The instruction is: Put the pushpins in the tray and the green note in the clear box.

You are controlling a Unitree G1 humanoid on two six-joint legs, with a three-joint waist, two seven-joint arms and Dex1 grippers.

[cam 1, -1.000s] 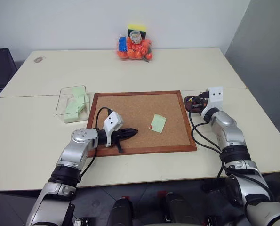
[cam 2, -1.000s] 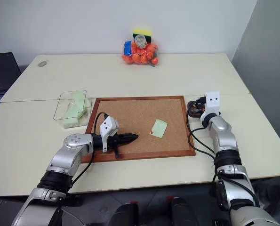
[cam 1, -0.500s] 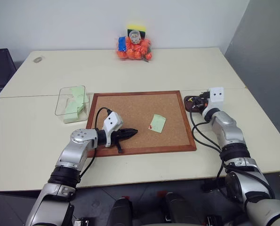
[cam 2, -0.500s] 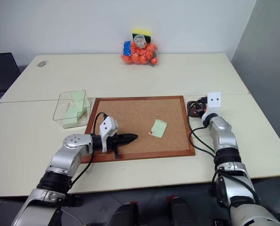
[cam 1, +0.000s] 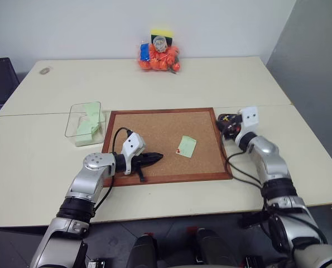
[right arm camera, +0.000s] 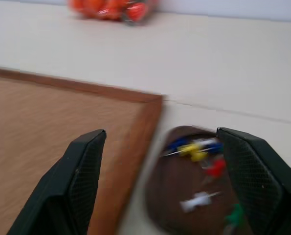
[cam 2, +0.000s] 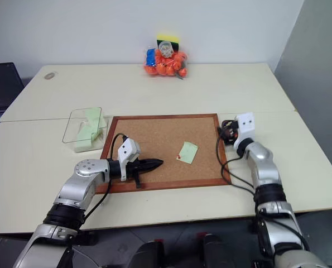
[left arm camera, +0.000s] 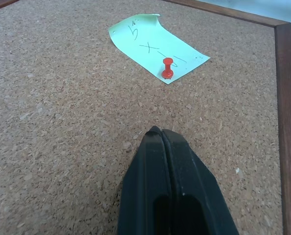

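1. The table point(cam 1: 54, 162) is pale cream, with a seam running across its middle.
2. The cork board point(cam 1: 166, 134) lies at the table's near middle, framed in reddish wood.
3. A netted bundle of orange things point(cam 1: 159, 56) sits at the middle of the table's far edge.
4. The clear box point(cam 1: 86, 120) stands just off the board's far left corner, with pale green paper inside it.
5. The left gripper point(left arm camera: 157, 134) hangs over the board's near left part, fingers pressed together on nothing, tips pointing toward the note.
6. The right gripper point(right arm camera: 160, 161) is at the board's far right corner, fingers spread wide and holding nothing, the tray between them in the right wrist view.
7. The tray point(right arm camera: 184, 196) rests on the table just beside the board's far right corner.
8. The green note point(left arm camera: 155, 46) lies flat on the board, right of centre, with handwriting on it.
9. Several pushpins point(right arm camera: 199, 152) lie in the tray: yellow, blue, red, white, green.
10. One red pushpin point(left arm camera: 167, 67) stands in the note near its edge.
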